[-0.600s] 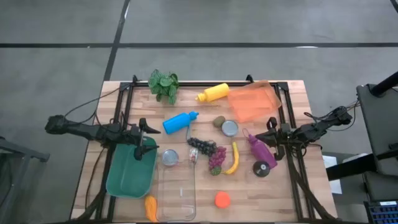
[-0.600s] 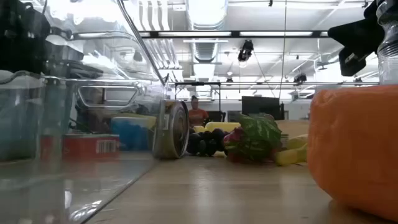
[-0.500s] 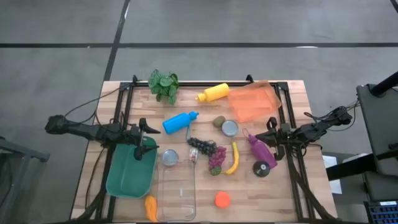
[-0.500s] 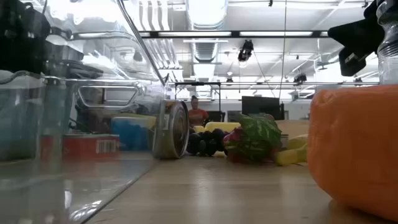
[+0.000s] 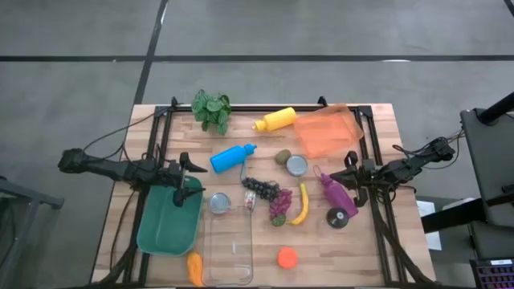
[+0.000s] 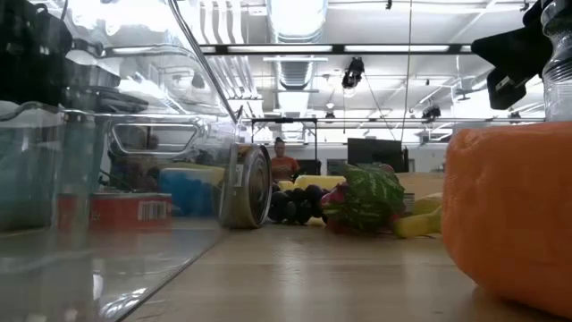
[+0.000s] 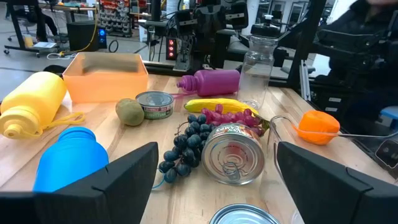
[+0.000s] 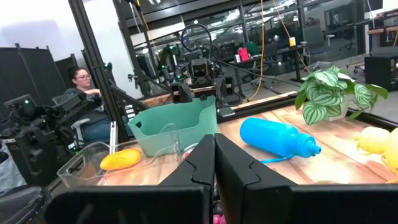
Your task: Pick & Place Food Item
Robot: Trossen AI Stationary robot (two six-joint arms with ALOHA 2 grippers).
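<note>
Food lies mid-table: dark grapes (image 5: 265,189), red grapes (image 5: 279,207), a banana (image 5: 302,205), a kiwi (image 5: 283,156), an orange (image 5: 287,257) near the front edge, and an orange-yellow piece (image 5: 194,269) beside the clear box. My left gripper (image 5: 195,178) hangs open over the green bin's far right corner. In its wrist view (image 7: 214,186) it faces the grapes (image 7: 189,143) and a can lying on its side (image 7: 232,155). My right gripper (image 5: 344,177) is shut (image 8: 214,177) and stays beside the purple bottle (image 5: 337,193).
A green bin (image 5: 169,221) and a clear box (image 5: 229,245) stand at the front left, an orange tray (image 5: 325,132) at the far right. A blue bottle (image 5: 233,156), a yellow bottle (image 5: 275,120), a plant (image 5: 211,108), cans (image 5: 296,165) (image 5: 219,202) and a clear bottle with a black lid lie about.
</note>
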